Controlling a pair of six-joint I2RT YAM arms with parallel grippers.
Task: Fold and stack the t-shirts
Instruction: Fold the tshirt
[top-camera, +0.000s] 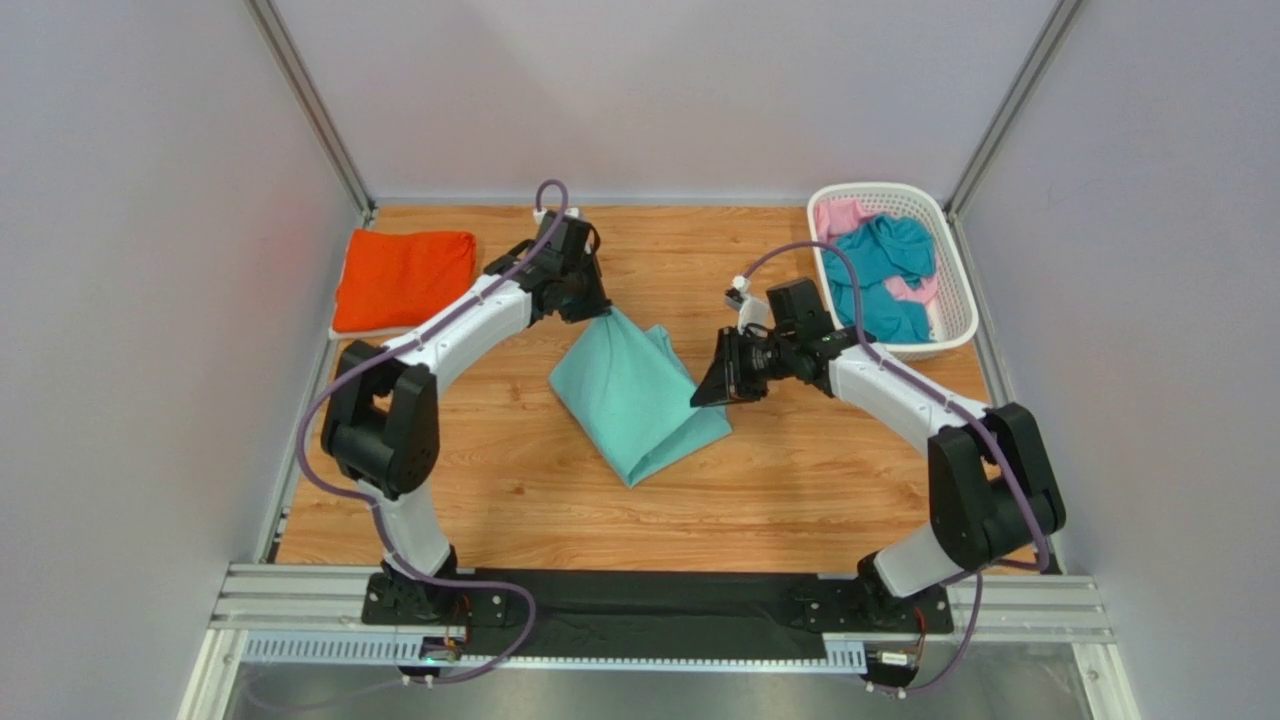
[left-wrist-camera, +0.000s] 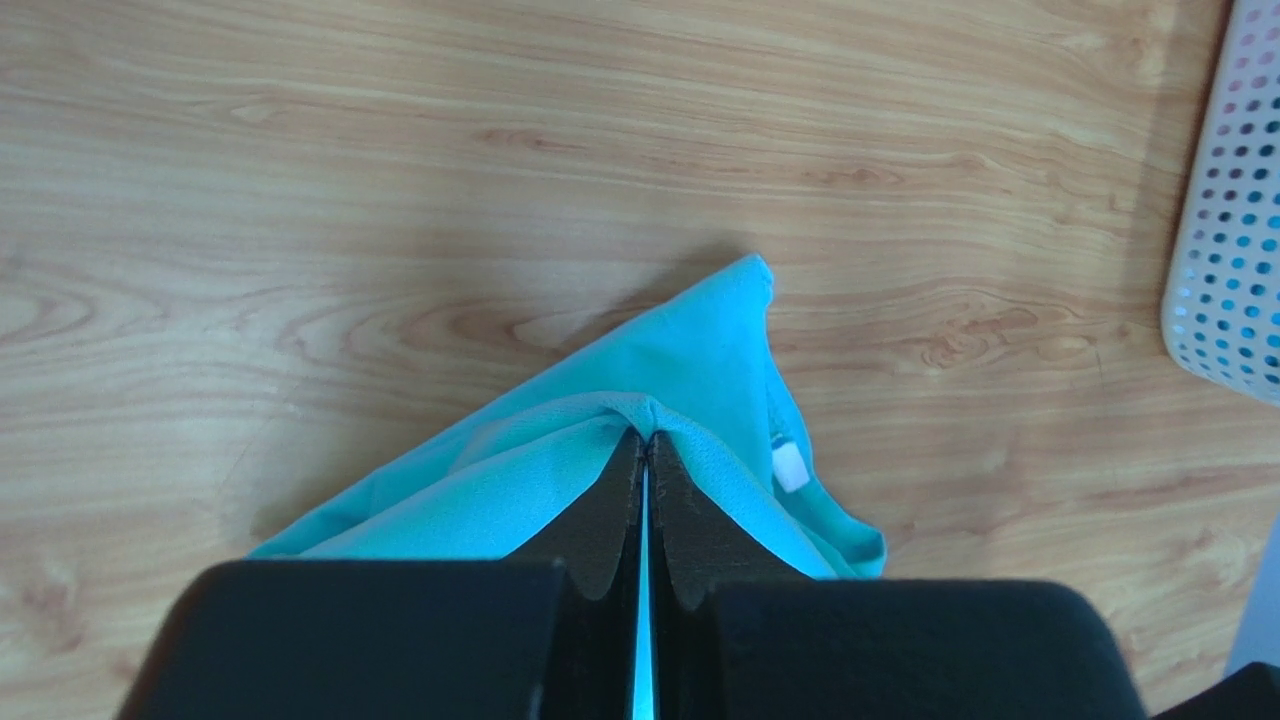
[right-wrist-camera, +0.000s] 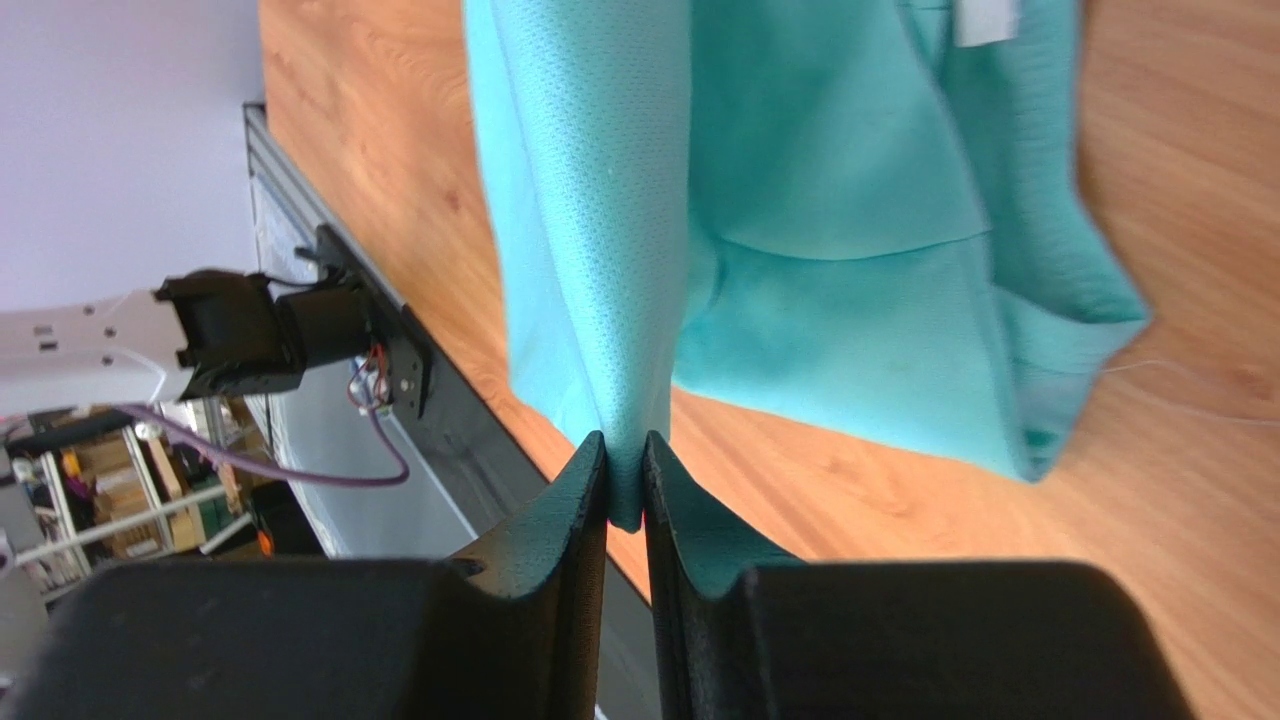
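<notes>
A mint-green t-shirt (top-camera: 639, 393) lies partly folded in the middle of the table, a far corner and its right edge lifted. My left gripper (top-camera: 606, 308) is shut on its far left corner; in the left wrist view the cloth (left-wrist-camera: 601, 465) is pinched at my left gripper's (left-wrist-camera: 648, 438) tips. My right gripper (top-camera: 703, 393) is shut on the shirt's right edge; the right wrist view shows the cloth (right-wrist-camera: 781, 195) hanging from my right gripper's (right-wrist-camera: 625, 450) tips. A folded orange t-shirt (top-camera: 403, 279) lies at the far left. Teal (top-camera: 887, 285) and pink (top-camera: 842, 219) t-shirts sit in the basket.
The white slotted basket (top-camera: 962, 308) stands at the far right; its wall shows in the left wrist view (left-wrist-camera: 1225, 255). Grey walls close in the table on three sides. The black arm rail (top-camera: 661, 608) runs along the near edge.
</notes>
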